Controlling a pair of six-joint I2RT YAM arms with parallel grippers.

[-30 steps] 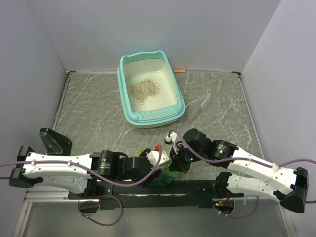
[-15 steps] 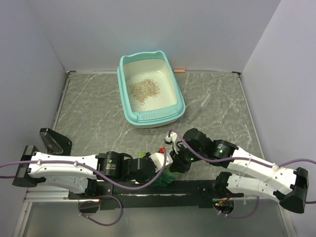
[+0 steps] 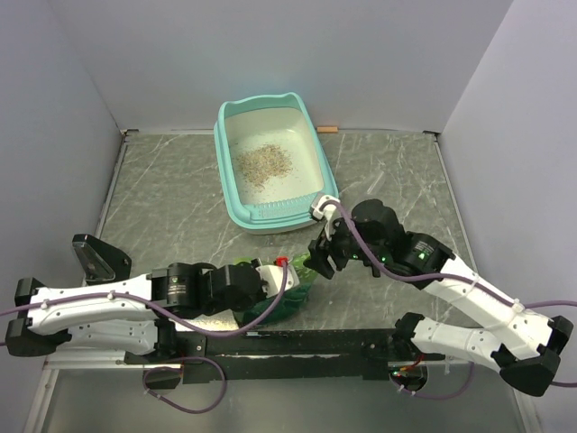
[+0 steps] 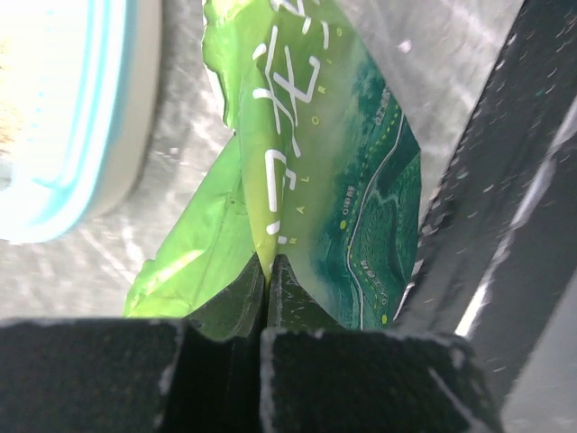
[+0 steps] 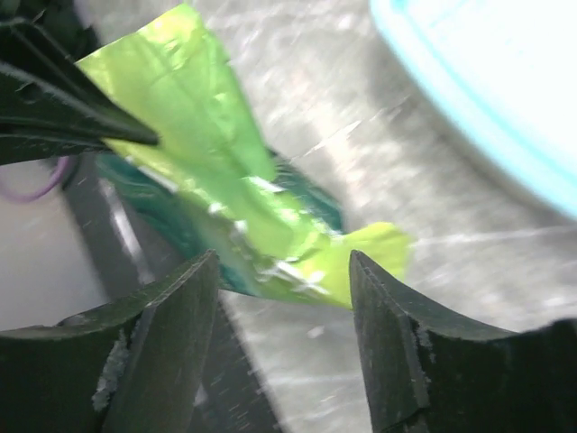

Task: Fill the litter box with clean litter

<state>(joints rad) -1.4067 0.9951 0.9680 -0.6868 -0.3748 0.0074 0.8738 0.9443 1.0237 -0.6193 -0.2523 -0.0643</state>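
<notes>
Litter box (image 3: 287,214) just beyond the right fingers (image 5: 167,347)

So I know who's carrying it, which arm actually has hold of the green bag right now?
The left: the left fingers are clamped shut on the green bag, while the right fingers stand apart, gripping nothing.

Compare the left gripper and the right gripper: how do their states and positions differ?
The left gripper is shut on the green bag; the right gripper stands open, holding nothing. The left gripper lies nearer the base rail, the right gripper nearer the litter box. Both point at the bag.
</notes>
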